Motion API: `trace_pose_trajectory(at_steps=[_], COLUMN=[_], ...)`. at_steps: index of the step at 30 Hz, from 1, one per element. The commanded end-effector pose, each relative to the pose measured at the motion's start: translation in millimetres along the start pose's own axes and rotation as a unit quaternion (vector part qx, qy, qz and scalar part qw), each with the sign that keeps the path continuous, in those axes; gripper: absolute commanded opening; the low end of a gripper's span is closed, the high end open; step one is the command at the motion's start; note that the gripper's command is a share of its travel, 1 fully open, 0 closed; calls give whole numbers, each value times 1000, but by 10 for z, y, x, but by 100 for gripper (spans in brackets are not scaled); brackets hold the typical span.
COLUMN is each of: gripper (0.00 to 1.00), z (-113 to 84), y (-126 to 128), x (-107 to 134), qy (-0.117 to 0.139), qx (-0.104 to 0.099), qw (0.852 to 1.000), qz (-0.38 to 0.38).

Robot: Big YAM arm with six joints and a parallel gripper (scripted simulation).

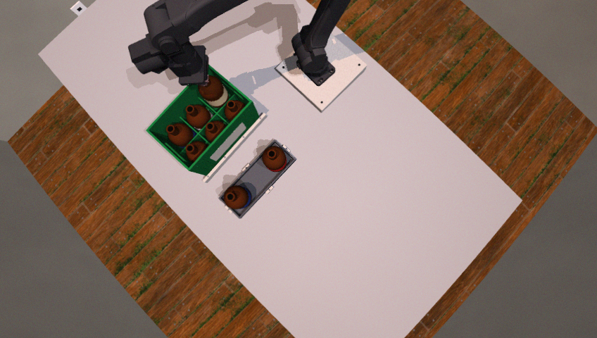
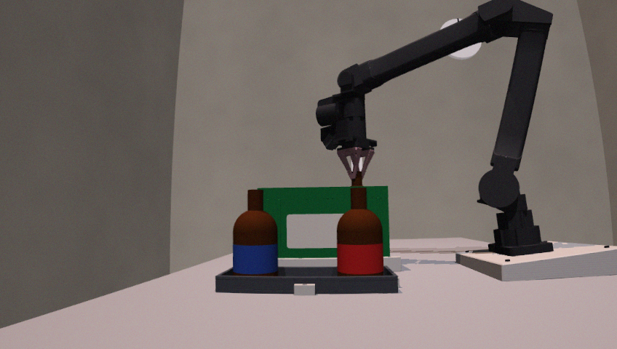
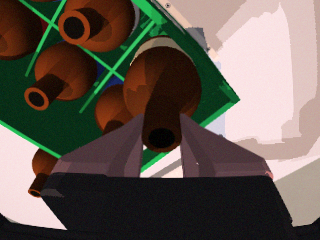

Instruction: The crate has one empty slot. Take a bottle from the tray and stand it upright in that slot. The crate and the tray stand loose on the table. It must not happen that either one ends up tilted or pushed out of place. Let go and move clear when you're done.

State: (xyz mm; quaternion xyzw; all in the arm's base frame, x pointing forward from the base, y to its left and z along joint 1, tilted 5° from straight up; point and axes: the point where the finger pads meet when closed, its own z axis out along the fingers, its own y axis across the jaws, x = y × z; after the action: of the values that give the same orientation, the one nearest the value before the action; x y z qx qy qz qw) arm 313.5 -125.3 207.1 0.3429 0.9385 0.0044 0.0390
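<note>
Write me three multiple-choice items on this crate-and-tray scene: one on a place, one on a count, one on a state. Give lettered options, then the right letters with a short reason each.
1. Where is the bottle that the gripper grips?
A. in the tray's middle
B. in a corner slot of the crate
C. lying on the table

2. How many bottles stand in the tray?
A. one
B. two
C. four

3. What is the gripper's state?
A. shut on a bottle's neck
B. wide open above the tray
C. shut on nothing

Answers:
1 B: the cream-banded bottle sits in the green crate at its corner under the arm.
2 B: the tray holds a blue-banded bottle and a red-banded bottle.
3 A: the gripper has a finger on each side of the neck.
</note>
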Motion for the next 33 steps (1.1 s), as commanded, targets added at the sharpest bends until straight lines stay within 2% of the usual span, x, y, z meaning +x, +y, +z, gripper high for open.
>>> trace_pose_trajectory(at_steps=[1, 10, 14, 15, 18, 26, 31, 32, 33], gripper=[0, 0, 0, 0, 0, 0, 0, 0, 0], z=[-79, 16, 3, -75, 28, 160, 144, -1, 115], y=[55, 48, 58, 61, 48, 50, 50, 97, 73], x=[-45, -21, -50, -57, -16, -23, -24, -155, -86], qy=[-16, -8, -11, -23, -13, -6, -13, -33, -20], qx=[-7, -4, -5, -9, -6, -3, -6, -12, -8], qw=[1000, 1000, 1000, 1000, 1000, 1000, 1000, 999, 1000], qz=[2, 2, 1, 1, 1, 1, 1, 1, 1])
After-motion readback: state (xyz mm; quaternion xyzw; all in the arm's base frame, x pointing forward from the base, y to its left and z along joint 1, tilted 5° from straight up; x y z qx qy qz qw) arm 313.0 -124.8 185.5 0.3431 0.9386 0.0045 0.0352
